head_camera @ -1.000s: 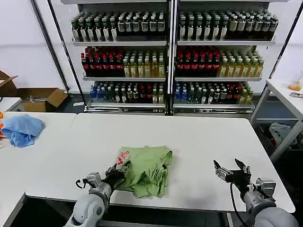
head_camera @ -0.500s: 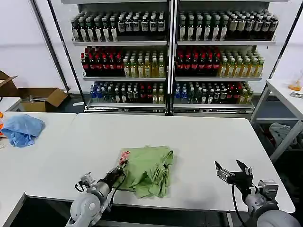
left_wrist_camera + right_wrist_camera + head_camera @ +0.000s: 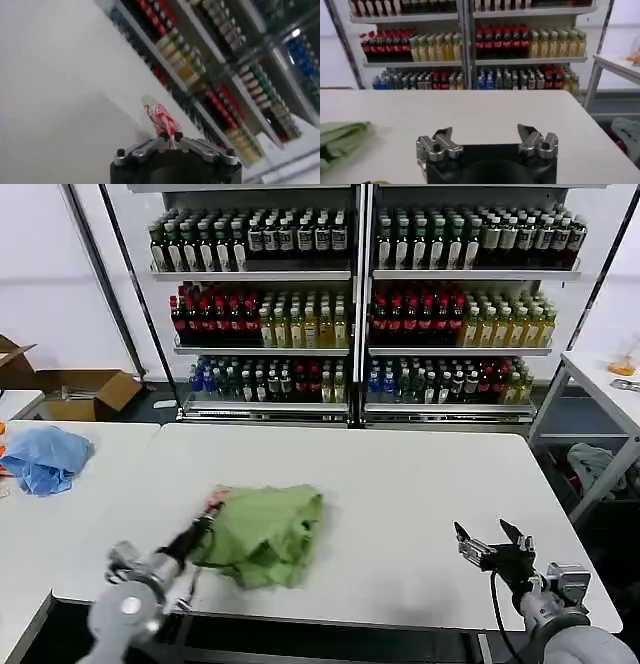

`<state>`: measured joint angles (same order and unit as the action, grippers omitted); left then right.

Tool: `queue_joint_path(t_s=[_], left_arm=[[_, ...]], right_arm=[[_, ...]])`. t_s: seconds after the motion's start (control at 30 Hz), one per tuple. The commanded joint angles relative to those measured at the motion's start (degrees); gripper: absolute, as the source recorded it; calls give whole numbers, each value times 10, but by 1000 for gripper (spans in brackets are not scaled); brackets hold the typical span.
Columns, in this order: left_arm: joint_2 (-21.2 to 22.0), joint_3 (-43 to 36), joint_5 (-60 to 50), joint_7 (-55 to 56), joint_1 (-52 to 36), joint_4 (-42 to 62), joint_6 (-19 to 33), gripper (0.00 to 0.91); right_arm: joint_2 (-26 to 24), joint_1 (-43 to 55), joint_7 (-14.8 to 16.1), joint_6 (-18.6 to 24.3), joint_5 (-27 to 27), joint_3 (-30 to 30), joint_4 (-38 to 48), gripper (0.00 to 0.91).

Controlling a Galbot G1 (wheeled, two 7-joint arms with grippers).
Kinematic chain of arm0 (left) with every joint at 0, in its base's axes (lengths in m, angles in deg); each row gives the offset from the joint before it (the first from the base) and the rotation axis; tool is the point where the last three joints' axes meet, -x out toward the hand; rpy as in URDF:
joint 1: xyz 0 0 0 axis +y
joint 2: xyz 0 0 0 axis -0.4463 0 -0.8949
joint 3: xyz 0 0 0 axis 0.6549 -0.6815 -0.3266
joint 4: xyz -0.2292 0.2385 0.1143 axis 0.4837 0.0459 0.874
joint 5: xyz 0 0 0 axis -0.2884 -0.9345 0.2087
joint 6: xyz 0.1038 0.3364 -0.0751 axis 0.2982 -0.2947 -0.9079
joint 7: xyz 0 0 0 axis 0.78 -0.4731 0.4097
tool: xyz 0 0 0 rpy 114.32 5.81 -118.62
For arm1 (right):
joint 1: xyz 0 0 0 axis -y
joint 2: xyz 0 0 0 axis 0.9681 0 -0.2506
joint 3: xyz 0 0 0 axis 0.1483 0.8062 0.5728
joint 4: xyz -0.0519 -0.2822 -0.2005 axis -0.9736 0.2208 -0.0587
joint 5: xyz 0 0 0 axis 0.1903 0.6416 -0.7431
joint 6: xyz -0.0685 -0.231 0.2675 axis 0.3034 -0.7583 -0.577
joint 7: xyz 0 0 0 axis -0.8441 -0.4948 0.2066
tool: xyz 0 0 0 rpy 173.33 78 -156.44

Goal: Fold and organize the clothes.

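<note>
The clothes, one light green shirt (image 3: 265,529), lie bunched on the white table (image 3: 420,474) near its front edge. My left gripper (image 3: 207,519) is at the shirt's left edge, shut on its red and white label (image 3: 215,502). In the left wrist view the label (image 3: 160,116) sticks up out of the shut jaws of that gripper (image 3: 169,137). My right gripper (image 3: 492,544) hovers open over the table's front right, well apart from the shirt. In the right wrist view its fingers (image 3: 487,132) hold nothing, and an edge of the shirt (image 3: 340,140) shows far off to the side.
A light blue cloth (image 3: 45,456) lies on the adjoining table at the left. Shelves of bottles (image 3: 360,314) stand behind the table. A cardboard box (image 3: 85,392) sits on the floor at the back left, and another table (image 3: 610,379) stands at the right.
My left gripper has pulled the shirt by its label to the left, and the shirt has slid and bunched up with it. The right gripper has barely moved.
</note>
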<state>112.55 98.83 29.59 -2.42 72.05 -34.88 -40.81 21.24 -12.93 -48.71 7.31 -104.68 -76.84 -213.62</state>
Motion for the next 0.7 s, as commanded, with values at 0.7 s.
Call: queue_joint_path(t_s=[0.7], left_arm=[[63,-435,-552,-37,-220,47,-84,20]], right_arm=[[-11,-1,6,3,-8,-19,4,907]])
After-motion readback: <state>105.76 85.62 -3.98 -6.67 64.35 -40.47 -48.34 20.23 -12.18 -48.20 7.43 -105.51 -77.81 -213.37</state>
